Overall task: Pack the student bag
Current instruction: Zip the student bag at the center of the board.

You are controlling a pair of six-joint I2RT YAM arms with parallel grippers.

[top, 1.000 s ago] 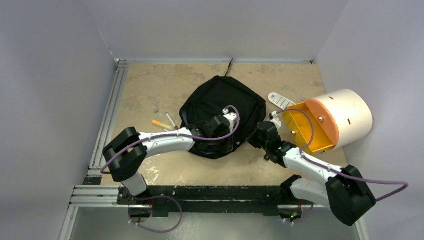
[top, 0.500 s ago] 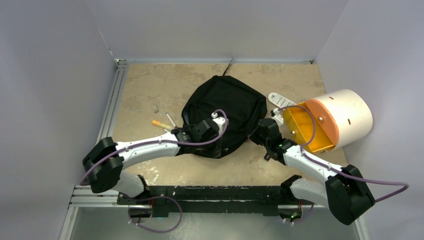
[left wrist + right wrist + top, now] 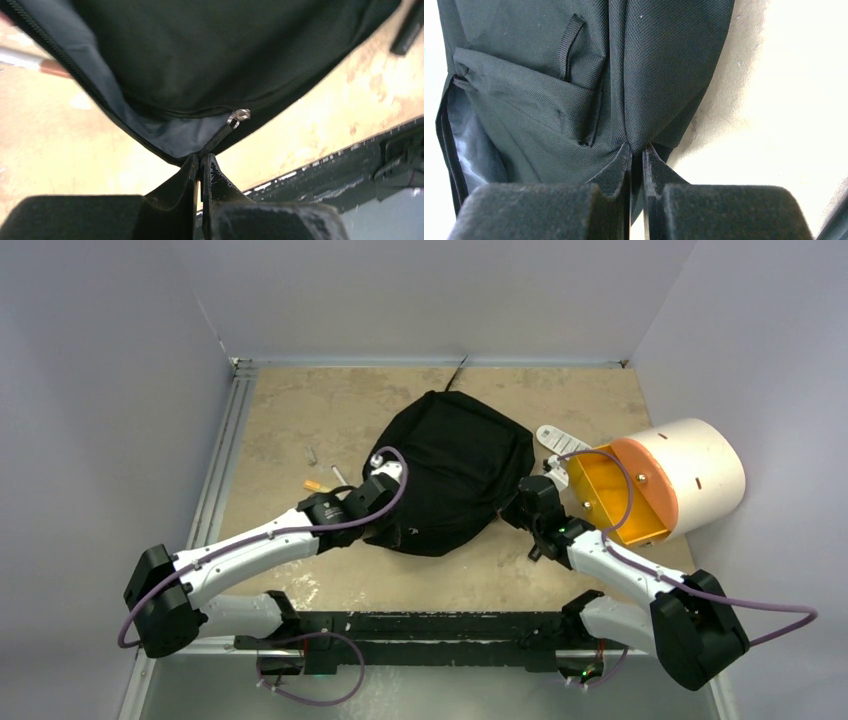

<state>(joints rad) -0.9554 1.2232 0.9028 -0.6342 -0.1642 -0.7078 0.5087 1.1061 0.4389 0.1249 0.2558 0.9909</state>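
Note:
The student bag point(image 3: 455, 465), a soft black backpack, lies in the middle of the table. My left gripper point(image 3: 385, 532) is at its near left edge, shut on the black zipper pull strap point(image 3: 216, 139) below the silver slider point(image 3: 239, 116); the grey lining point(image 3: 170, 137) shows beside the zip. My right gripper point(image 3: 512, 508) is at the bag's right edge, shut on a fold of the black fabric point(image 3: 636, 139). A side pocket and a small loop point(image 3: 566, 47) show in the right wrist view.
A cream-and-orange cylinder point(image 3: 665, 480) lies on its side at the right, its open orange drawer facing the bag. A white flat tool point(image 3: 562, 440) lies behind it. Pens and markers point(image 3: 325, 483) lie left of the bag. A black rail point(image 3: 420, 625) runs along the near edge.
My left gripper has pulled left and slightly up along the bag's near edge, drawing the zipper with it. The bag's near edge has shifted slightly. The right gripper has stayed in place.

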